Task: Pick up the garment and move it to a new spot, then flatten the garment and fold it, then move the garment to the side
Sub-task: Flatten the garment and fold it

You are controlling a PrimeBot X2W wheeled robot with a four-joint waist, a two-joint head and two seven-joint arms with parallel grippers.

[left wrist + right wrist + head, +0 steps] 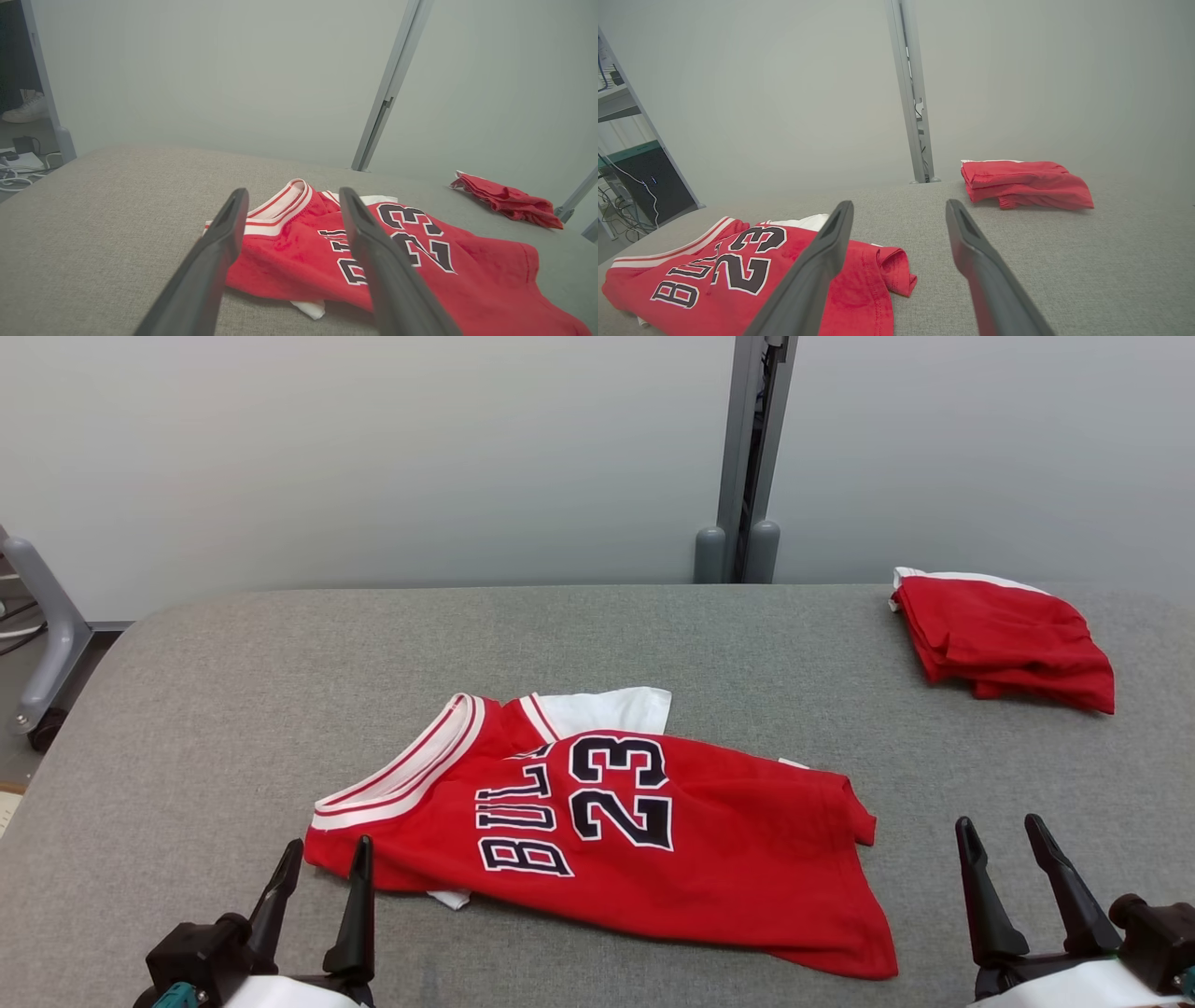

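red jersey (pixel 747 845) on grey desk (pixel 187 728), just beyond left pincer (pixel 329 847), apart from right pincer (pixel 999 821), both wide, empty

Soft, even light falls from above in the head view, which is bright and sharp; the weave of the table (pixel 653 635) reads clearly. Just ahead of the left gripper (pixel 329 845), the jersey (pixel 709 840) throws only a thin dark shadow along its near hem. Far beyond the right gripper (pixel 998 821), the folded cloth (pixel 1008 639) casts a faint one. Both wrist views are hazy and washed out, with low contrast. There the fingers (pixel 210 270), close to the lens, look soft, and the post (pixel 387 98) beyond them leans with wide-angle distortion.
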